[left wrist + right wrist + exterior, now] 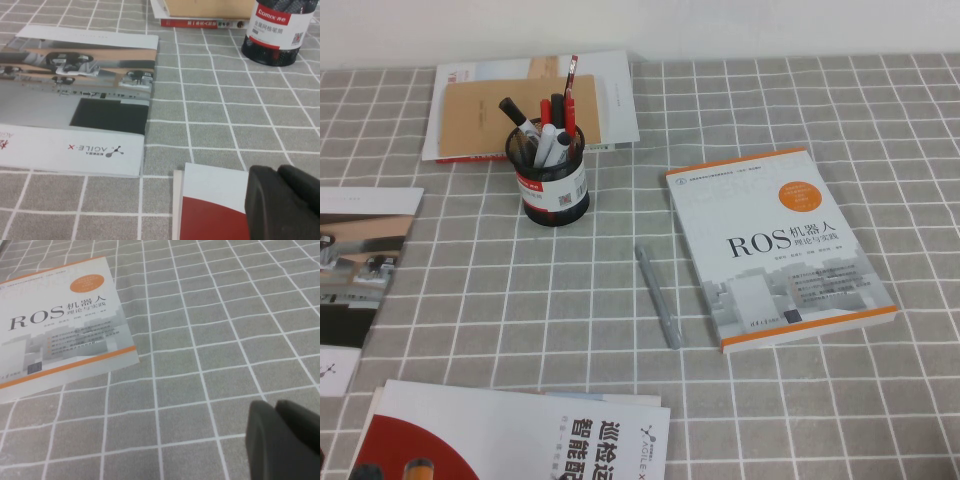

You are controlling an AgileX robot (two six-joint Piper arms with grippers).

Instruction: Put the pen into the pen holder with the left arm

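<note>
The slim grey pen (658, 296) lies flat on the checked cloth, just left of a white ROS book. The black mesh pen holder (556, 185) stands upright behind it to the left, with red pens and black-and-white markers in it. In the left wrist view the holder (277, 35) is far ahead and the pen is out of sight. My left gripper (277, 172) is shut and empty, low over a red-and-white booklet at the table's front left. My right gripper (274, 407) is shut and empty over bare cloth to the right of the book. Hardly any of my arms appears in the high view.
The ROS book (775, 245) lies right of the pen. A brochure (360, 270) covers the left edge, a red-and-white booklet (510, 440) the front left. A brown envelope on papers (520, 105) lies behind the holder.
</note>
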